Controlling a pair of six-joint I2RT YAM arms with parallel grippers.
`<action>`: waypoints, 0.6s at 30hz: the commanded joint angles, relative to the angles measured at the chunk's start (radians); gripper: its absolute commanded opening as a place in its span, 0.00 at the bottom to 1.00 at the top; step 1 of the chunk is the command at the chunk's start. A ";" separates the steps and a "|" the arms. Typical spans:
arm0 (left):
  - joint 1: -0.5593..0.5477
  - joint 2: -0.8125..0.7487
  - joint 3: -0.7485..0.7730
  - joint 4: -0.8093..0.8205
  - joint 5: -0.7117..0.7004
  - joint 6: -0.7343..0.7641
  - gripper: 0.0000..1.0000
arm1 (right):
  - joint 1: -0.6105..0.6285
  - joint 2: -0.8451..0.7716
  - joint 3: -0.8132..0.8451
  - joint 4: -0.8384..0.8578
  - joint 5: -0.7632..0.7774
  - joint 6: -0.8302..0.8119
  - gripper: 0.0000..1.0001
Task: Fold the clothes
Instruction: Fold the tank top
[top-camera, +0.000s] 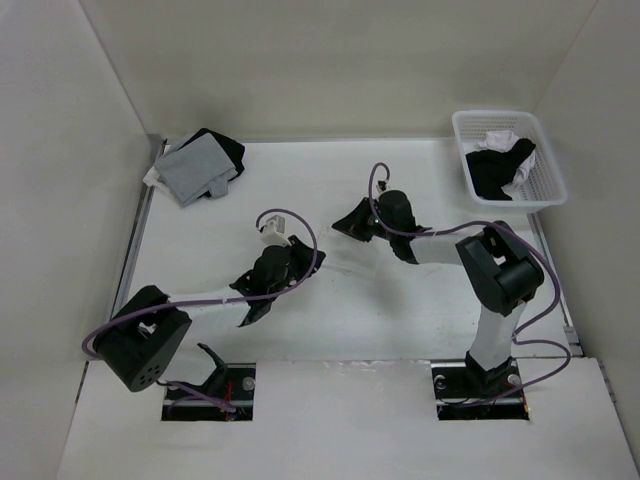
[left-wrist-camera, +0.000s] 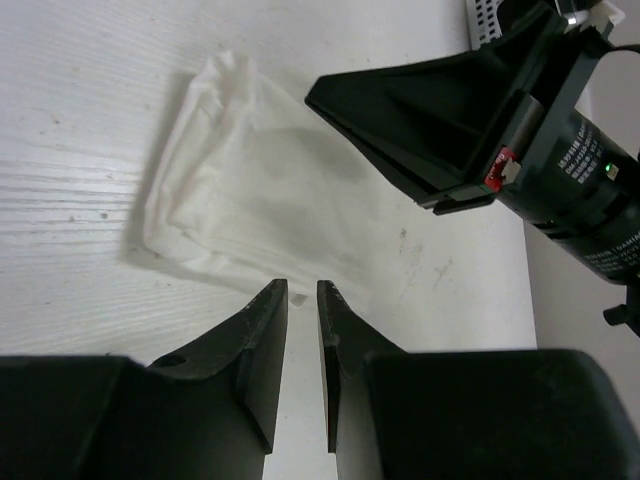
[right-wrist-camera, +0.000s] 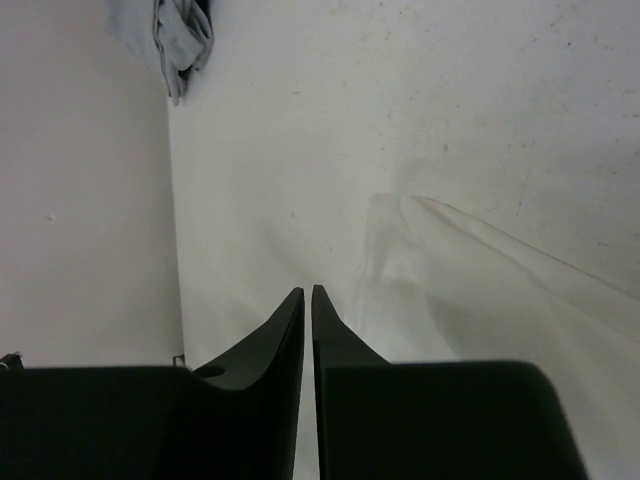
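White on the white table (top-camera: 400, 330), the white garment (left-wrist-camera: 250, 190) lies mid-table, barely readable from above, its right edge masked by the right gripper (right-wrist-camera: 307, 292), whose jaws are shut and empty. The left gripper (left-wrist-camera: 303, 288) sits at its near edge, slightly parted, holding nothing. A basket (top-camera: 460, 140) stands far right and a grey cloth (top-camera: 195, 170) lies far left.

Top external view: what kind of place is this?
Probably a lab robot cell for cloth folding: a white table boxed by plain walls, two bolted arms, a basket of laundry.

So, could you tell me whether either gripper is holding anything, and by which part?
Neither holds anything: the left gripper is at the edge of the white garment, the right gripper by its fabric; no pinch shows.
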 joint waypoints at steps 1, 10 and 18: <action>0.017 -0.011 0.029 0.002 -0.015 0.015 0.17 | -0.003 0.023 0.013 0.027 0.025 -0.023 0.07; 0.069 -0.060 -0.020 -0.004 -0.001 0.015 0.17 | 0.012 0.101 0.148 -0.094 0.065 -0.066 0.03; 0.095 -0.077 -0.037 -0.004 0.015 0.017 0.19 | 0.037 0.188 0.260 -0.177 0.096 -0.065 0.04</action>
